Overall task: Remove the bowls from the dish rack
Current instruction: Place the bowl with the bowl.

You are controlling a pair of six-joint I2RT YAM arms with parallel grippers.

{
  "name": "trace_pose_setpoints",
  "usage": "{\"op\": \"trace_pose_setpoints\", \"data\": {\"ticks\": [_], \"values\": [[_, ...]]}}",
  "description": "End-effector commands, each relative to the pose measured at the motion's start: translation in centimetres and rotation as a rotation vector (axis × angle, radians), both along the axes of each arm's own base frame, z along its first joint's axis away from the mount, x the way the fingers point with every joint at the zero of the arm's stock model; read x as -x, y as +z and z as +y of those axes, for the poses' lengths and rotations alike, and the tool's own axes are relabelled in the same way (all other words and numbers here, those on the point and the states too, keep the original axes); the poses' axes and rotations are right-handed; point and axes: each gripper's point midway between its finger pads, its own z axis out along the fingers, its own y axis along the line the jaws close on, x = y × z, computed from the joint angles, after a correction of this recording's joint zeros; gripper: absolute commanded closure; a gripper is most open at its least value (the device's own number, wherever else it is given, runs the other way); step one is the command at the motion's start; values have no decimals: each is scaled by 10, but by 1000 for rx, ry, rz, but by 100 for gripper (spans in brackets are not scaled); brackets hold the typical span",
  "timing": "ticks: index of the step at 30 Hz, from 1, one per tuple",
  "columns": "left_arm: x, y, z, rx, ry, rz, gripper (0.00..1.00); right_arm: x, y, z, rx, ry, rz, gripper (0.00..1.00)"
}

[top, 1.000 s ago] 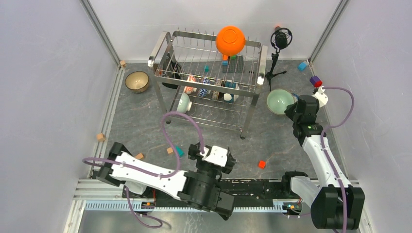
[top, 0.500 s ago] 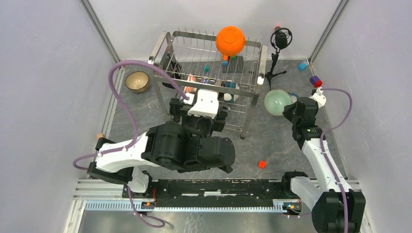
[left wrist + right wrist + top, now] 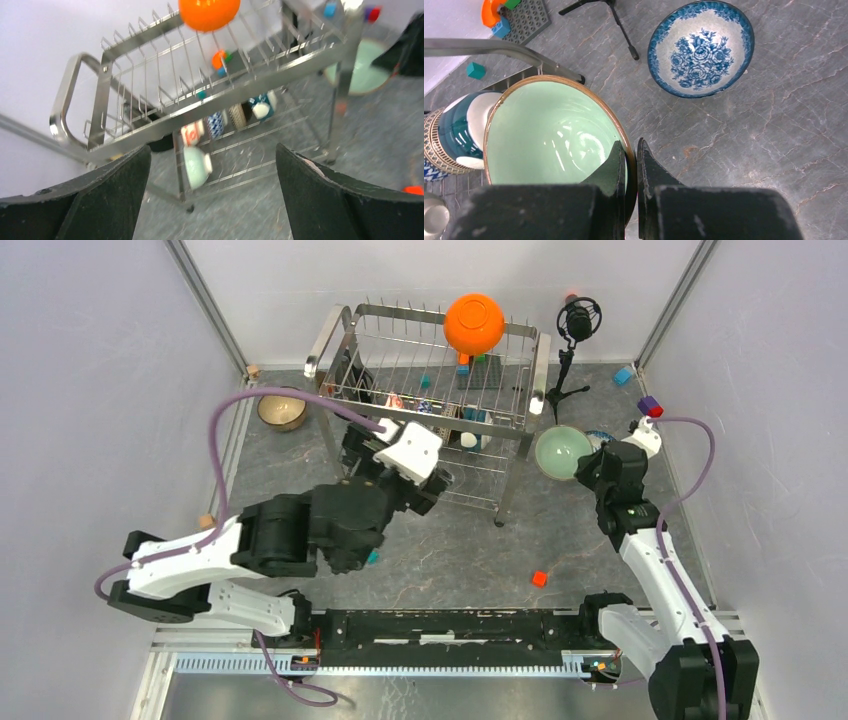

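The steel dish rack [image 3: 430, 390] stands at the back. An orange bowl [image 3: 474, 323] sits on its top tier. In the left wrist view a pale green bowl [image 3: 196, 166], a red-and-white bowl [image 3: 192, 133] and a blue-and-white one [image 3: 216, 123] stand on edge in the lower tier. My left gripper [image 3: 395, 445] is open and empty in front of the rack, its fingers [image 3: 100, 200] wide apart. My right gripper [image 3: 633, 150] is shut on the rim of another pale green bowl [image 3: 554, 135], held right of the rack [image 3: 560, 452].
A blue-and-white bowl [image 3: 700, 47] sits on the table right of the held bowl. A brown-gold bowl [image 3: 282, 408] sits left of the rack. A black microphone stand [image 3: 572, 340] is by the rack's right end. Small blocks [image 3: 540, 578] lie scattered.
My left arm rose from near its base and reached forward to the rack's front. My right gripper carried the green bowl a little to the left.
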Motion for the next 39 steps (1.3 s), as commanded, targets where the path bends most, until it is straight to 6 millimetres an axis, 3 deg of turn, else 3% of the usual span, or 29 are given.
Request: {"op": "trace_pose_setpoints", "data": {"ticks": [1,6,11,18,24,28,33,39], "values": [[2,31,-22,98,-136,-62,0,-16,57,5,12,15,-178,100],[1,1,-18,195,-216,45,0,-9,52,8,-8,26,-190,100],[18,-36,-1,329,-305,145,0,0,53,8,-14,27,-221,100],[31,-114,24,481,-283,263,0,-5,61,6,17,18,-198,100],[38,-182,29,592,-256,360,0,-12,77,-6,83,-21,-182,100],[38,-215,33,665,-216,401,0,-23,83,-16,109,-61,-131,100],[37,-233,41,711,-188,414,0,-39,84,-34,58,-117,-99,100],[38,-241,46,732,-181,422,0,-49,49,-73,-32,-215,6,100]]}}
